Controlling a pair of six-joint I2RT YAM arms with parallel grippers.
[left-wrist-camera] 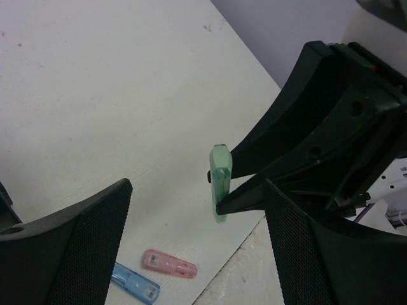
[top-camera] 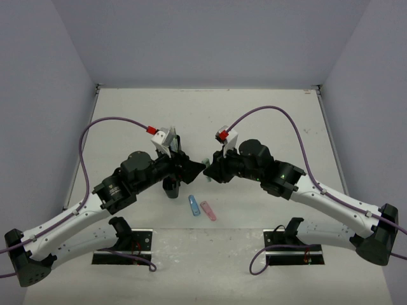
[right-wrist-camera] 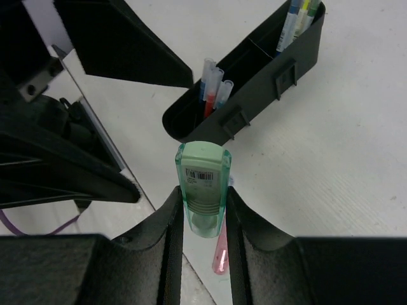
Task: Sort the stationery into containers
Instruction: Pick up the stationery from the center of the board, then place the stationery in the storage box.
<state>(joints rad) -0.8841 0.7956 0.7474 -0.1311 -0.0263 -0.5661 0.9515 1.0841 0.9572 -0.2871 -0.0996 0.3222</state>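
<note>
Right end effector (right-wrist-camera: 203, 210) is clamping the short green piece (right-wrist-camera: 203, 178) between its fingers, hovering near the black organiser (right-wrist-camera: 267, 70). Left end effector (left-wrist-camera: 197, 190) is gaping wide, gripping nothing. Pens (right-wrist-camera: 213, 82) are already standing in compartments. The pink piece (left-wrist-camera: 169, 264) and blue piece (left-wrist-camera: 135, 283) are lying on the tabletop (left-wrist-camera: 95, 95), waiting.
</note>
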